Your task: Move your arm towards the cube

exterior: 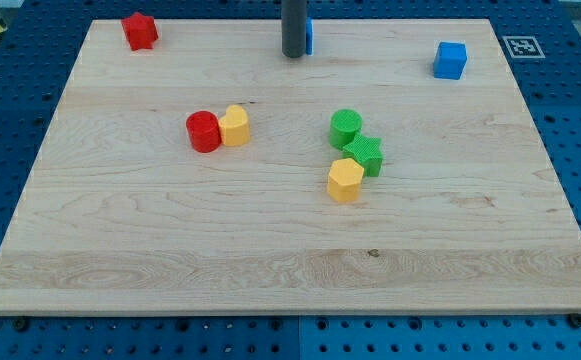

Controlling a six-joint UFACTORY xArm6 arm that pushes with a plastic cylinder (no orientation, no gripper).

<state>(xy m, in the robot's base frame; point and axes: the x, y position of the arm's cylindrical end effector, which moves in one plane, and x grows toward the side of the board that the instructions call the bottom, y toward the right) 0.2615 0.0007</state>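
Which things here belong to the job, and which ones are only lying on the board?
Belongs to the job:
- blue cube, near the view's top right
- my tip, at the view's top centre, left of the cube

Just lying about:
- red star
- red cylinder
- yellow block
- green cylinder
- green star
- yellow hexagon
- blue block behind the rod
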